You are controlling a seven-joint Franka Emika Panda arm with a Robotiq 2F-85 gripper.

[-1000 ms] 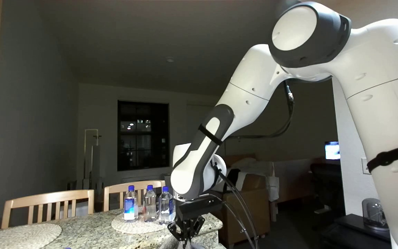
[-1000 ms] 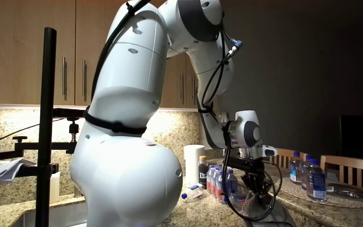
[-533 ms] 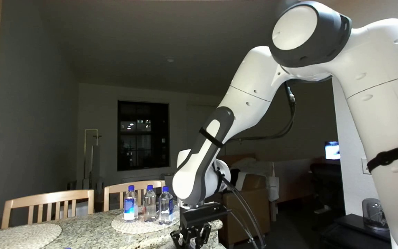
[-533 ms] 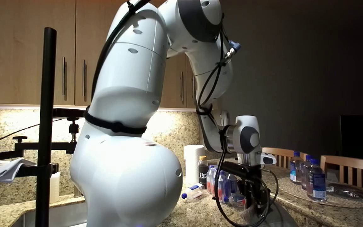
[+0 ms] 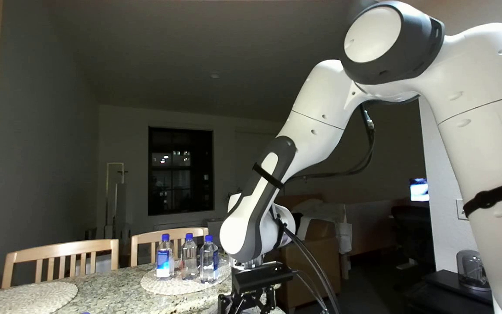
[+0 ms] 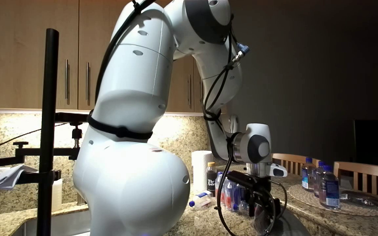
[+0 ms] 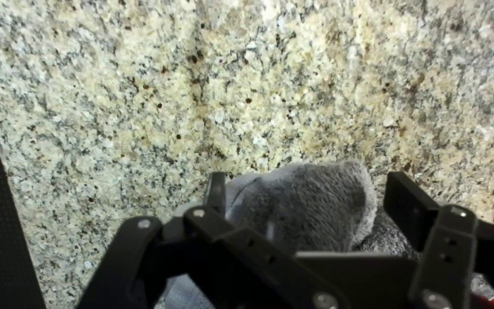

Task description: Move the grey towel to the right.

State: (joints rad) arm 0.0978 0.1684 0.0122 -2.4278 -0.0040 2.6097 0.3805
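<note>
wrist view showed me my black two-fingered claw (image 7: pixel 309 191) spread wide, gripping nothing; the crumpled, soft grey fabric towel (image 7: pixel 315 206) lay between its jaws on the speckled beige granite counter (image 7: pixel 230 77).

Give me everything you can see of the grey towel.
The towel is plain grey, with a short, plush-looking pile and a paler edge on the right in the wrist view. It looks limp and bunched into soft folds, seemingly resting on the speckled counter. One rounded fold sits between the parted jaws of the gripper; whether either jaw touches it is unclear. The gripper hides part of it, so its full outline cannot be told.
</note>
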